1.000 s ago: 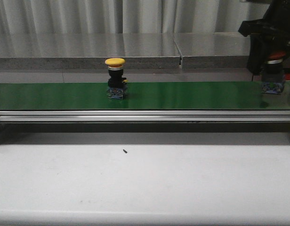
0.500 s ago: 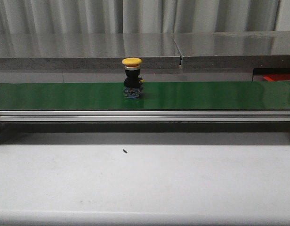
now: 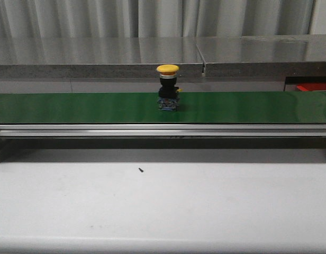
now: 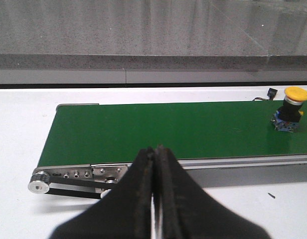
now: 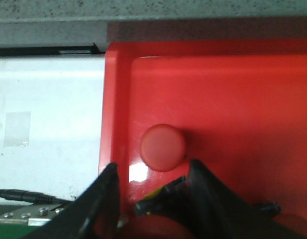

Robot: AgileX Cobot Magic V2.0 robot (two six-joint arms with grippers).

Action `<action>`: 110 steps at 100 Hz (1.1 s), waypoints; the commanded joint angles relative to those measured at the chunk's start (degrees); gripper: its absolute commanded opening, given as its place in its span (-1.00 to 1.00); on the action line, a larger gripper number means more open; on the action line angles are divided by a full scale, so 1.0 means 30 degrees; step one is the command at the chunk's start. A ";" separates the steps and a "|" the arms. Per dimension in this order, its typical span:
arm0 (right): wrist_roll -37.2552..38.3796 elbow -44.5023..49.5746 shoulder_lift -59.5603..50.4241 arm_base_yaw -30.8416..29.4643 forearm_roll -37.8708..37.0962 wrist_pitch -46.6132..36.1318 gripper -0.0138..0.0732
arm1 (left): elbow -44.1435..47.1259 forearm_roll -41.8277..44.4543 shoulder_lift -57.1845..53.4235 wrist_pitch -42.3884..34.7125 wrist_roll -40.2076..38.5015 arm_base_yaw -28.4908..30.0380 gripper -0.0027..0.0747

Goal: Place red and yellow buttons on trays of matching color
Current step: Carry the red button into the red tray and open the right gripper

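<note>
Presently the yellow button [image 3: 168,87] stands upright on the green conveyor belt [image 3: 73,107], near the belt's middle in the front view, its long axis vertical. In the left wrist view the same button sits well apart from the left pincer [image 4: 154,164], off toward the belt end farthest from the roller pulley [image 4: 39,181]. The left pincer's fingers are pressed together and carry nothing.

The right pincer [image 5: 152,186] hangs over the red tray [image 5: 218,89], fingers spread. Between them sits the dark body of a red button with a red cap just visible at the frame edge; whether the fingers grip it or merely flank it cannot be told. A second red button [image 5: 162,147] rests in the tray near its left wall.

Judgement: neither arm appears in the front view, so which arm is nearer cannot be settled; no yellow tray is visible.

Materials: the yellow cap is a smooth domed mushroom form on a black cylindrical collar and a blue block base. The belt is matte green, framed in aluminium. The tray is glossy moulded plastic with rounded corners. The worktop [image 3: 163,206] is pale and plain.
</note>
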 commanded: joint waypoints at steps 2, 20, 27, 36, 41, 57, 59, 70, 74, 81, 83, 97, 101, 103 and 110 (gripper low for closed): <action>-0.0055 -0.1641 -0.0516 -0.0397 0.0473 -0.0534 -0.31 | -0.0506 -0.0446 0.0046 -0.1297 -0.0051 -0.0132 -0.98; -0.0038 -0.2781 0.0257 -0.0994 0.0772 -0.1082 -0.31 | -0.0506 -0.0446 0.0046 -0.1297 -0.0051 -0.0132 -0.98; -0.0038 -0.2959 0.0463 -0.1192 0.1086 -0.1586 -0.31 | -0.0506 -0.0446 0.0046 -0.1297 -0.0051 -0.0132 -0.98; -0.0038 -0.3122 0.0795 -0.1391 0.1597 -0.2208 -0.31 | -0.0506 -0.0446 0.0046 -0.1297 -0.0051 -0.0132 -0.98; -0.0038 -0.3122 0.1010 -0.1517 0.1856 -0.2537 -0.31 | -0.0506 -0.0446 0.0046 -0.1297 -0.0051 -0.0132 -0.98; -0.0055 -0.3122 0.1708 -0.1712 0.2749 -0.3406 -0.31 | -0.0506 -0.0446 0.0046 -0.1297 -0.0051 -0.0132 -0.98; -0.0055 -0.3122 0.1807 -0.1712 0.2837 -0.3546 -0.31 | -0.0506 -0.0446 0.0046 -0.1297 -0.0051 -0.0132 -0.98; -0.0055 -0.3122 0.2247 -0.1712 0.2994 -0.4083 -0.31 | -0.0506 -0.0446 0.0046 -0.1297 -0.0051 -0.0132 -0.98; -0.0072 -0.3122 0.2362 -0.1712 0.3090 -0.4175 -0.31 | -0.0506 -0.0446 0.0046 -0.1297 -0.0051 -0.0132 -0.98; -0.0072 -0.3122 0.2701 -0.1712 0.3206 -0.4252 -0.31 | -0.0506 -0.0446 0.0046 -0.1297 -0.0051 -0.0132 -0.98; -0.0072 -0.3122 0.2768 -0.1712 0.3207 -0.4273 -0.31 | -0.0506 -0.0446 0.0046 -0.1297 -0.0051 -0.0132 -0.98; -0.0072 -0.3122 0.3267 -0.1712 0.3297 -0.4456 -0.31 | -0.0506 -0.0446 0.0046 -0.1297 -0.0051 -0.0132 -0.98; -0.0072 -0.3122 0.3361 -0.1712 0.3340 -0.4457 -0.31 | -0.0506 -0.0446 0.0046 -0.1297 -0.0051 -0.0132 -0.98; -0.0072 -0.3122 0.3426 -0.1712 0.3384 -0.4457 -0.31 | -0.0506 -0.0446 0.0046 -0.1297 -0.0051 -0.0132 -0.98; -0.0072 -0.3122 0.3635 -0.1712 0.3430 -0.4457 -0.31 | -0.0506 -0.0446 0.0046 -0.1297 -0.0051 -0.0132 -0.98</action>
